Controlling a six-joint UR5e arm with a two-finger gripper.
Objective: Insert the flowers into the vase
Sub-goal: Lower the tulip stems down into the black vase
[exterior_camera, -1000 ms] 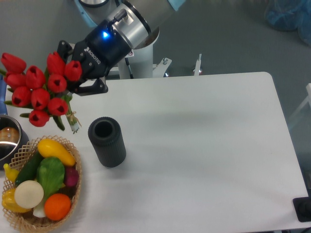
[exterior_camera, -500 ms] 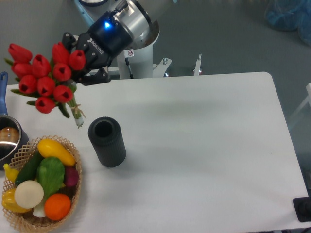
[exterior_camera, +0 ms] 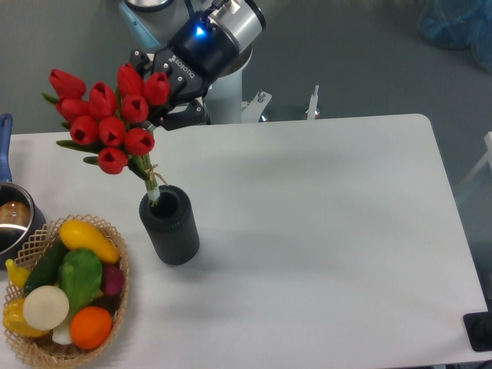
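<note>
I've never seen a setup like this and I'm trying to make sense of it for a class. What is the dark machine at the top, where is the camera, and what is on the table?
The picture comes from one fixed camera looking down on a white table. The dark and silver machine at the top is a robot arm; its end is the tool, a two-finger clamp. It appears to hold the flowers, a bunch of red tulips, though the blooms hide its fingers. The stem ends, tied with pale string, sit right at the mouth of the vase, a dark ribbed cylinder standing upright. At lower left is a woven basket of colourful toy vegetables, and a metal pot sits at the left edge.
</note>
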